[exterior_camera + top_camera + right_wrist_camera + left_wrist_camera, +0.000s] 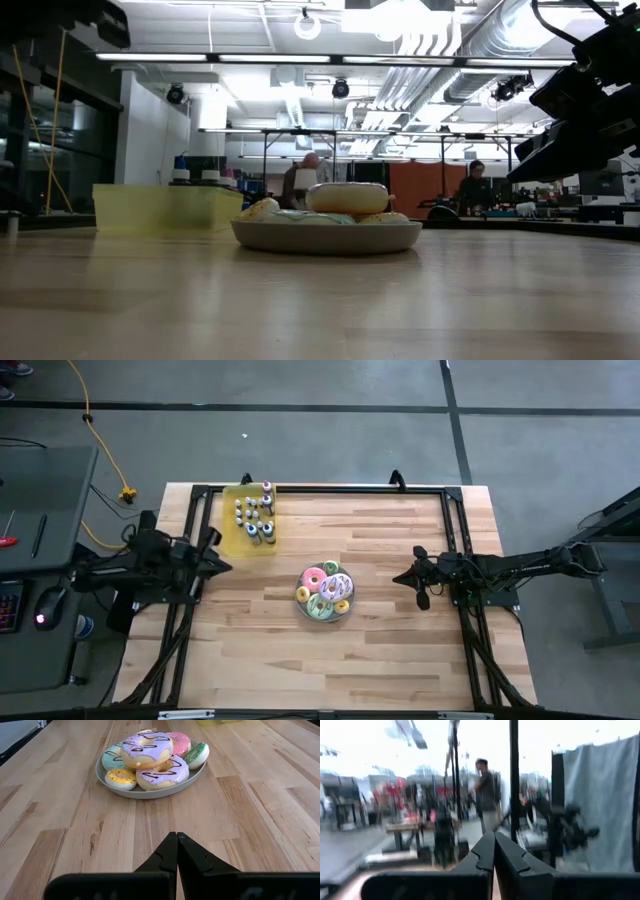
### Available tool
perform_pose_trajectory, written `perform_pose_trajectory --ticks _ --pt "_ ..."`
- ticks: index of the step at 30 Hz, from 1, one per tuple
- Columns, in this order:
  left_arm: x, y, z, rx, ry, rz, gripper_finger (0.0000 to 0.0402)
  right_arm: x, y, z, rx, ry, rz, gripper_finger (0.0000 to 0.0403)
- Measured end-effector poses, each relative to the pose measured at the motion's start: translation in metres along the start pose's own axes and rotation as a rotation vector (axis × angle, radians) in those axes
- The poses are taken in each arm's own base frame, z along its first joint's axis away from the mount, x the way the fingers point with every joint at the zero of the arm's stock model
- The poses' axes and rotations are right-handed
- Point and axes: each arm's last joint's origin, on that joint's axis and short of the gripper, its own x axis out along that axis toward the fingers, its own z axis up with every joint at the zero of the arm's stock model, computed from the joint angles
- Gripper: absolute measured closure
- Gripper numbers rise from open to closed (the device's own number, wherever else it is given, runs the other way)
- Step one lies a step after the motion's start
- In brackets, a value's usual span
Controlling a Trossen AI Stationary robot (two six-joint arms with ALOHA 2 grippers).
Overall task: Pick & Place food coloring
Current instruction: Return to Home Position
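High view shows food coloring (255, 515) in yellow bin (232, 546) near left end effector (223, 567).

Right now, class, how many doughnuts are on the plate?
7 show on the grey plate: lilac on top, then pink, green, another lilac, two yellow and mint ringed beneath it. Others may be hidden behind.

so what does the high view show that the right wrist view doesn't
Only the high view: the food coloring bottles standing in the yellow bin by a table corner on the left arm's side, and the left gripper at that edge. Only the right wrist view: the right gripper shut tip to tip. Both: the plate of doughnuts on the wooden table.
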Motion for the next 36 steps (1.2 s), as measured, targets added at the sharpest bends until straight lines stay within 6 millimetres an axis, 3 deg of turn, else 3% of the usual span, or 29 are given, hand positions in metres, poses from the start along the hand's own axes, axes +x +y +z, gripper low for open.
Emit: perform_pose_trajectory --ticks 9,17,25,36 --pt "0.002 0.002 -0.015 -0.058 -0.109 0.028 0.0401 0.000 0.000 0.000 0.000 0.000 0.000 0.0402" --pt "0.003 0.006 -0.043 -0.085 -0.099 0.150 0.0401 0.000 0.000 0.000 0.000 0.000 0.000 0.0402" --pt "0.002 0.009 -0.045 -0.072 -0.105 0.248 0.0401 0.000 0.000 0.000 0.000 0.000 0.000 0.0402" --pt "0.000 0.013 -0.067 0.003 0.129 0.392 0.0401 0.000 0.000 0.000 0.000 0.000 0.000 0.0402"
